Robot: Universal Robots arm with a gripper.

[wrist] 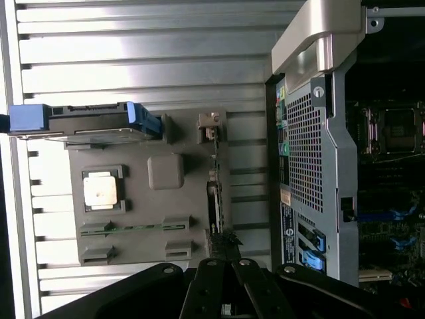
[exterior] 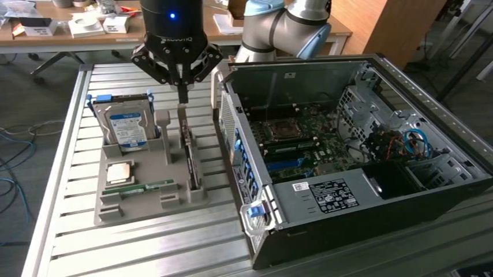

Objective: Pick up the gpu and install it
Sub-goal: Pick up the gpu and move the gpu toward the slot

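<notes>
Gripper point(exterior: 182, 99) point(wrist: 224, 256) points straight down from the upright wrist, its black fingers pressed together and just above the upper end of the graphics card point(exterior: 190, 158) point(wrist: 214, 193); the card stands on edge directly below the gripper, seated in a slot of the grey tray point(exterior: 146, 199) point(wrist: 143, 206); the arm's grey and blue joints rise behind the gripper; beside the gripper, toward the exterior view's left, a hard drive point(exterior: 127, 128) point(wrist: 93, 123) stands upright in the same tray; on the gripper's other side lies the open computer case point(exterior: 324, 193) point(wrist: 305, 159); tray and case rest on the slatted metal counter point(exterior: 154, 242) point(wrist: 133, 66).
</notes>
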